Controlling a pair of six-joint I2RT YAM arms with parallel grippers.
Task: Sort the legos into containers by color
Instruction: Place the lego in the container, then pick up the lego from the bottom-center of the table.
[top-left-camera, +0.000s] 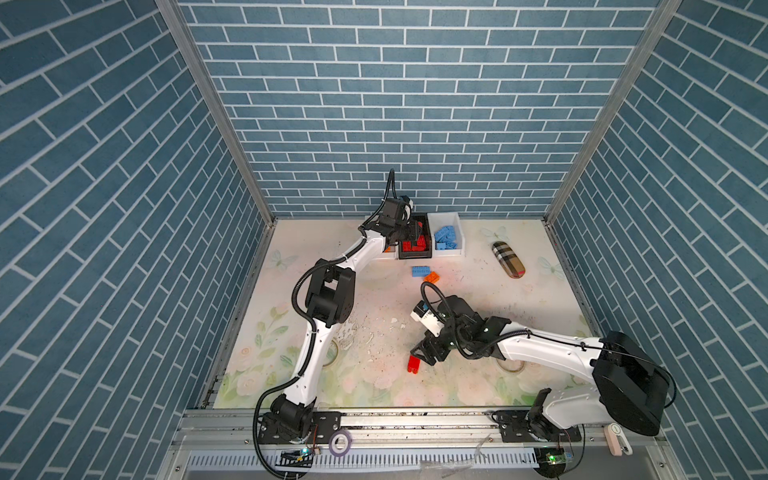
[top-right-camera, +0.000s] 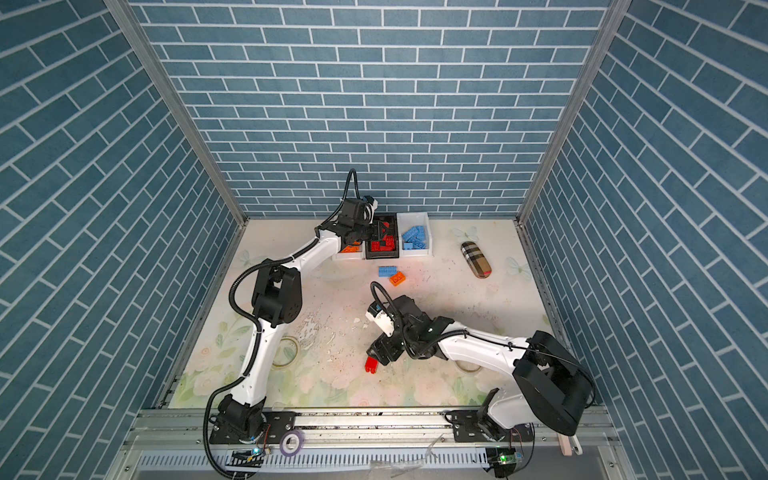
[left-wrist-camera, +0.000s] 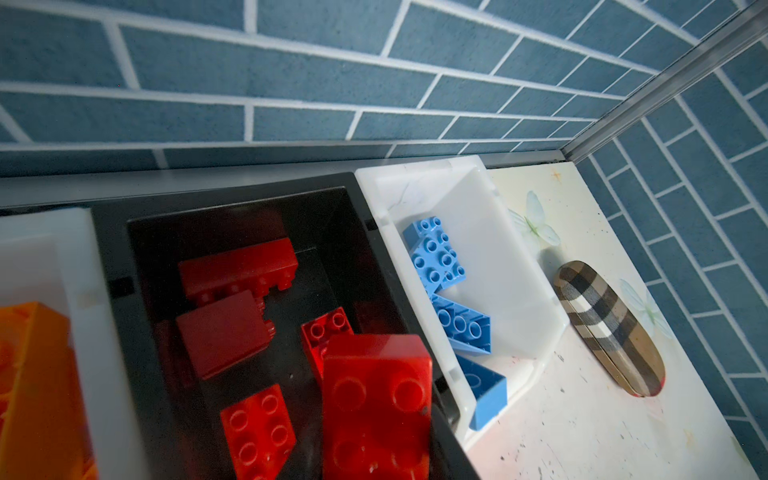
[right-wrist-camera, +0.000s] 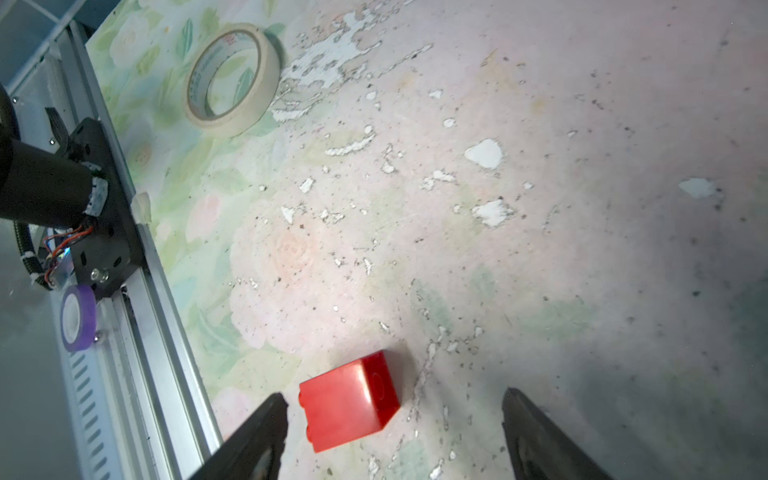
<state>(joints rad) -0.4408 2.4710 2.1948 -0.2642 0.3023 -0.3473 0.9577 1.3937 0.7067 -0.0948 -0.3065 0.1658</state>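
My left gripper hangs over the black container, shut on a red lego; several red legos lie in the bin below it. The white container to its right holds light blue legos, and the white container to its left holds orange ones. Near the table's front, my right gripper is open and low, its fingers still above and short of a red lego that lies on its side. A blue lego and an orange lego lie loose in front of the bins.
A tan plaid case lies to the right of the bins. One tape roll rests by the left arm and another sits under the right arm. Purple tape sits on the front rail.
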